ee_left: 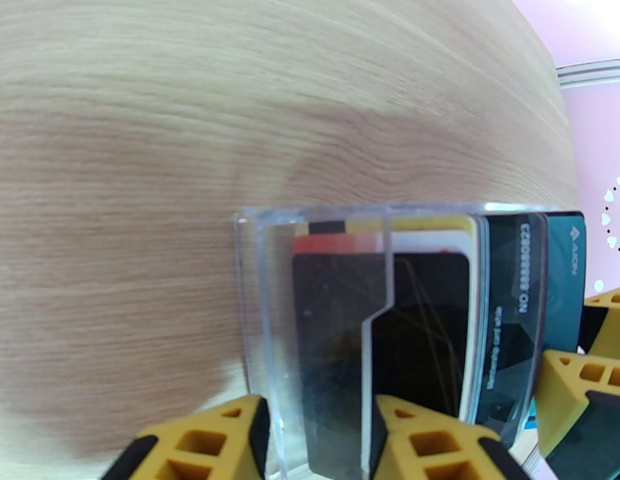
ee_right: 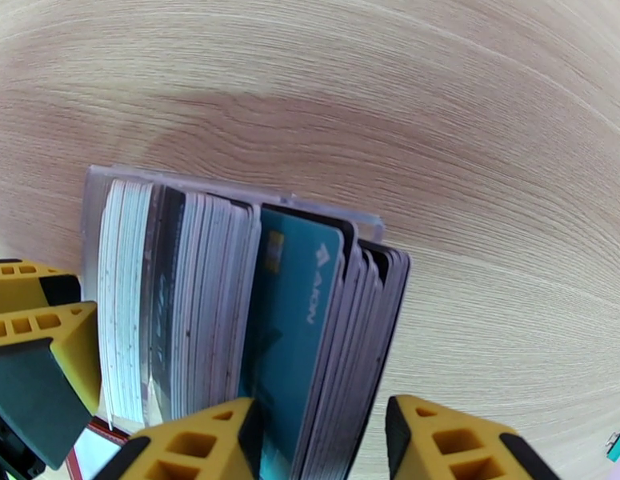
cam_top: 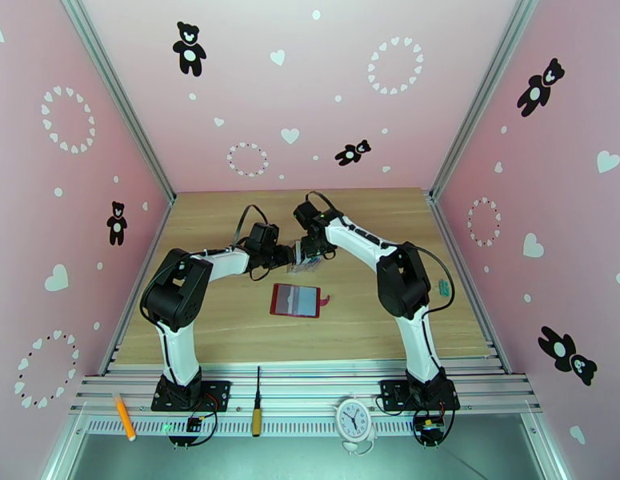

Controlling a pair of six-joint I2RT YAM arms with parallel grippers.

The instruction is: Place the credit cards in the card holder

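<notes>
My left pincer [ee_left: 318,430] clamped the clear rack [ee_left: 266,298], jaws half-wide. My right pincer [ee_right: 318,422] straddled the credit cards [ee_right: 290,314], which stood on edge with their long axis running away from it; grip unclear. The card holder [cam_top: 295,300] lay open base-side of both pincers, about equally near. The cards' near ends were cut off.

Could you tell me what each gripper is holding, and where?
Left gripper clamps one end of the clear rack; right gripper straddles the teal card, grip unclear.
</notes>
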